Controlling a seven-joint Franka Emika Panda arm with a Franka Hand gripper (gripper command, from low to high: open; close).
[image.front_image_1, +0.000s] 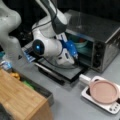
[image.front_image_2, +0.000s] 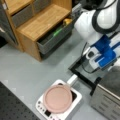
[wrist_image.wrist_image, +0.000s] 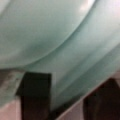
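Robot gripper (image.front_image_1: 76, 53) reaches inside the steel toaster oven (image.front_image_1: 100, 37), jaws straddling a pale green bowl's (wrist_image.wrist_image: 62, 37) rim; it could slip and tip.

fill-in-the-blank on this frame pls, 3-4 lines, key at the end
1. The claw reaches into the open toaster ____.
2. The bowl inside the oven is pale ____ in colour.
3. A ____ pan sits on the white cooktop.
4. In a front view, the oven's door is folded ____.

Missing words: oven; green; pink; down
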